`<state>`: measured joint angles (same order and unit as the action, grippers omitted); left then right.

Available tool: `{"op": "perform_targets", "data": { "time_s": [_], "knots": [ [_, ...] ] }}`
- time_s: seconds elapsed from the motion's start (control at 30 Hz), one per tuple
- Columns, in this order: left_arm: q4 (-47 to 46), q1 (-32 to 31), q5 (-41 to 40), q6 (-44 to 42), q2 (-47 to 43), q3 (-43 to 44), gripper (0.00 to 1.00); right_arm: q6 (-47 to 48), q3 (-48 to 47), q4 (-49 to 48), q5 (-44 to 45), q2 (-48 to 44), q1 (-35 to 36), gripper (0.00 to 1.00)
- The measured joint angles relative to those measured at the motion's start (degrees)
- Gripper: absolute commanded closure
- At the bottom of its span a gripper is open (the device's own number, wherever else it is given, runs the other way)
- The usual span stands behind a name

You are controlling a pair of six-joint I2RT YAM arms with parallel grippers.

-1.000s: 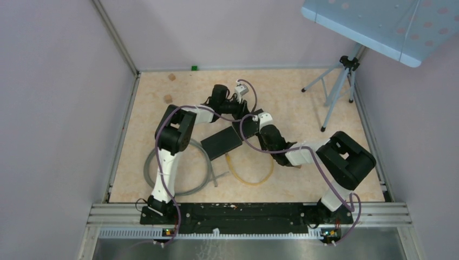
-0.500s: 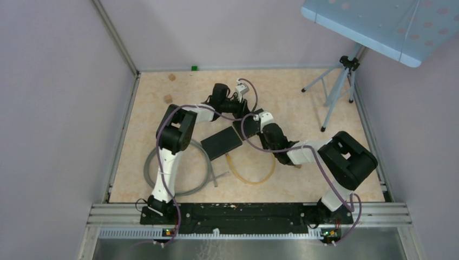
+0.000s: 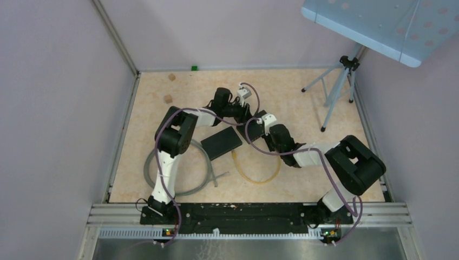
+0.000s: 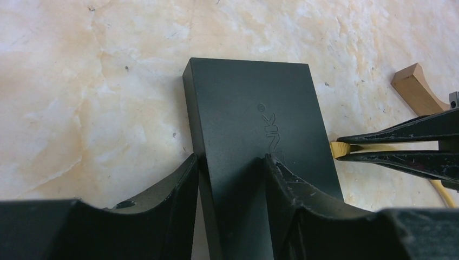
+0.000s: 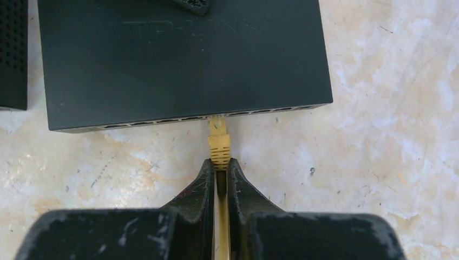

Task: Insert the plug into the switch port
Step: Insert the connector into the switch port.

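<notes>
Right wrist view: the right gripper [image 5: 219, 167] is pinched shut on the tail end of the yellow plug [image 5: 219, 142]. The yellow cable [image 5: 221, 216] runs back between its fingers. The plug points straight at the front edge of the black switch [image 5: 184, 59], which lies flat on the table [image 5: 379, 135]. The plug's tip is at the mouth of a port near the middle of the row, and its yellow body is outside. A second black box [image 5: 12, 54] lies just beside the switch at the left of this view.

Left wrist view: the left gripper [image 4: 231, 161] stands about half open, down on the switch. One finger sits against the switch's back side and the other rests on its top face, so it leans on the switch rather than closing around it. A wooden block [image 4: 414, 89] lies near the right gripper's fingers.

Top external view: both grippers meet at the switch mid-table. A grey cable [image 3: 146, 173] is coiled near the left arm, and a tripod [image 3: 336, 92] stands at the far right.
</notes>
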<state>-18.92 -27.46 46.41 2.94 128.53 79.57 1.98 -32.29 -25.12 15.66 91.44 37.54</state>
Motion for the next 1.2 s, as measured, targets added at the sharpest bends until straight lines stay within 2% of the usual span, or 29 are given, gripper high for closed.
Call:
{"op": "perform_targets", "data": {
  "time_s": [0.4, 0.67, 0.93, 1.2],
  "knots": [
    [3.8, -0.28, 1.44, -3.72, 0.52, 2.25, 0.46, 6.49, -0.5, 2.21, -10.23, -0.98, -3.74, 1.0],
    [6.4, -0.66, 2.58, -8.44, 0.63, 3.56, 0.45, 8.13, -3.19, 7.06, -11.74, -0.92, -4.35, 1.0],
    [7.23, -0.72, 3.13, -10.88, 0.63, 3.91, 0.47, 7.61, -6.19, 12.17, -10.25, -0.24, -4.35, 1.0],
    [6.54, -0.72, 1.7, -11.89, 0.63, 4.22, 0.47, 1.95, -8.33, 12.41, -1.33, 2.16, -4.07, 1.0]
  ]
}}
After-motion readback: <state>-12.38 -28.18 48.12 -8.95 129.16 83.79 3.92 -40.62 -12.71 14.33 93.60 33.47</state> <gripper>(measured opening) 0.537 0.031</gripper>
